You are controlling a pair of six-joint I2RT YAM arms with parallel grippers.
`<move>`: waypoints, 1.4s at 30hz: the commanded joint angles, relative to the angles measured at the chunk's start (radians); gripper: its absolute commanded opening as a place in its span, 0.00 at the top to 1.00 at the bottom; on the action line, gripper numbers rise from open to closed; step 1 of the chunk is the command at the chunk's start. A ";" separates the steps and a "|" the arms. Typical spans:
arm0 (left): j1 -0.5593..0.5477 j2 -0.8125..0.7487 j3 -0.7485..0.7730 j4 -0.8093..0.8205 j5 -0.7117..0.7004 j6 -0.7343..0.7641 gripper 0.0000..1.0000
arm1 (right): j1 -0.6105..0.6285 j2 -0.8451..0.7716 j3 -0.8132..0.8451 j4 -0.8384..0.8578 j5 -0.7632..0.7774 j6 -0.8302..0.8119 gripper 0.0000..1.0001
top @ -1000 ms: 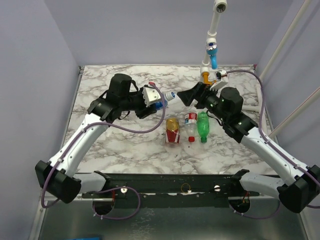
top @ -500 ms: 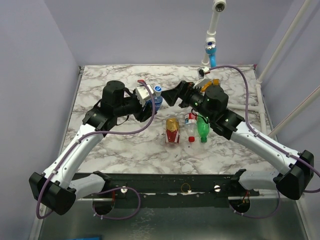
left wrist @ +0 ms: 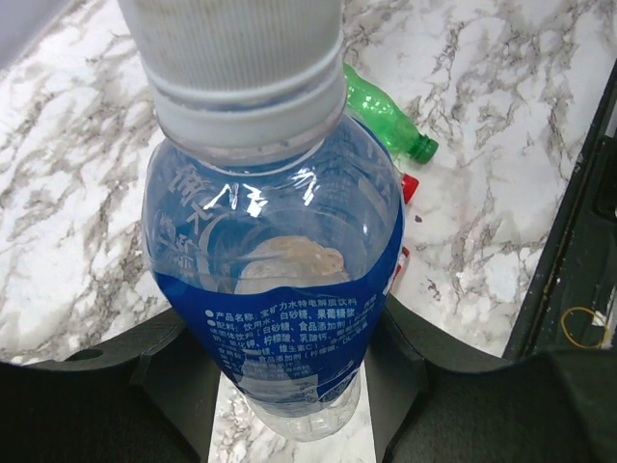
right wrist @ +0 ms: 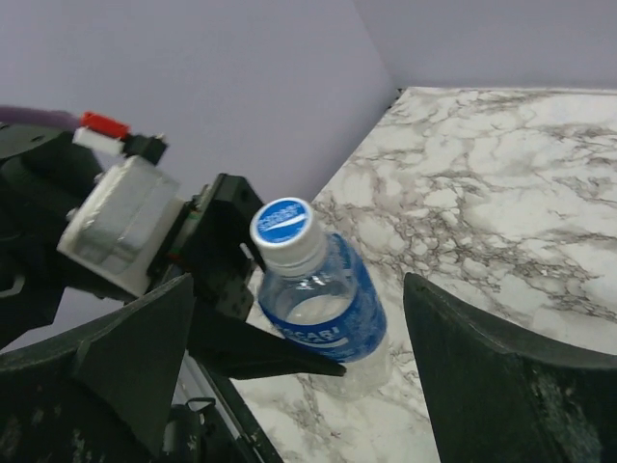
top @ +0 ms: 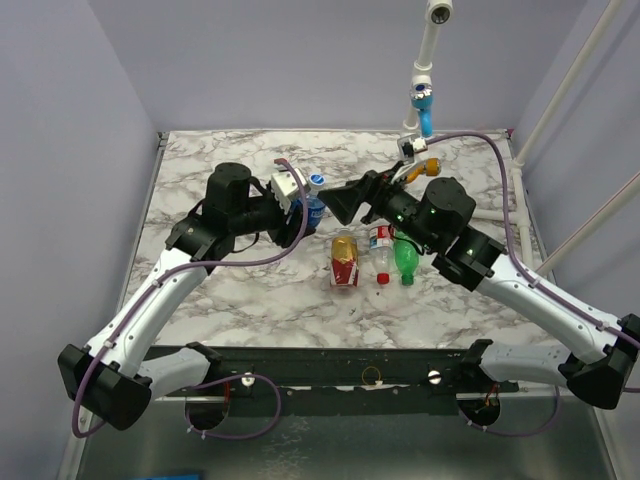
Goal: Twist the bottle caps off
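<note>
Worktop (top: 230, 290) is marble. Your left arm (top: 165, 285) and right arm (top: 520, 290) bend in over its middle from the near edge. White pipe (top: 428, 60) with blue and orange fittings stands at the far right.

Your left tool (top: 300, 212) is clamped on the clear bottle with the blue label (left wrist: 280, 251). Its fingers (left wrist: 164, 376) sit either side of the lower body. That bottle is roughly upright, cap end up, left of centre. Its base is clear of the worktop.

Your right tool (top: 338, 207) is spread wide and aimed at that bottle from the right, tips just beside its upper part. In the right wrist view the neck sits between the two fingers (right wrist: 501, 367), and neither touches it.

Three more bottles lie side by side near centre, just right of the held one, the last two with necks toward the near edge: amber bottle (top: 344, 258), clear bottle with red-white label (top: 381, 245), green bottle (top: 405, 250).

Bluish-white cap (right wrist: 283, 224) is seated on the held bottle. Red cap (left wrist: 408, 186) and green cap (left wrist: 422, 148) are on theirs. The amber one's cap is too small to make out.
</note>
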 commanded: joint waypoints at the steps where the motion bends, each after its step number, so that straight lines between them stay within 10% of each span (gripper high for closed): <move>1: -0.004 0.039 0.047 -0.072 0.057 -0.039 0.67 | 0.042 0.026 0.055 0.012 -0.073 -0.080 0.09; 12: -0.007 0.023 0.091 -0.120 0.131 -0.024 0.67 | 0.049 0.125 0.143 -0.044 0.039 -0.095 0.28; 42: -0.018 0.011 0.114 -0.169 0.222 -0.005 0.65 | 0.049 0.169 0.143 0.012 -0.088 -0.082 0.38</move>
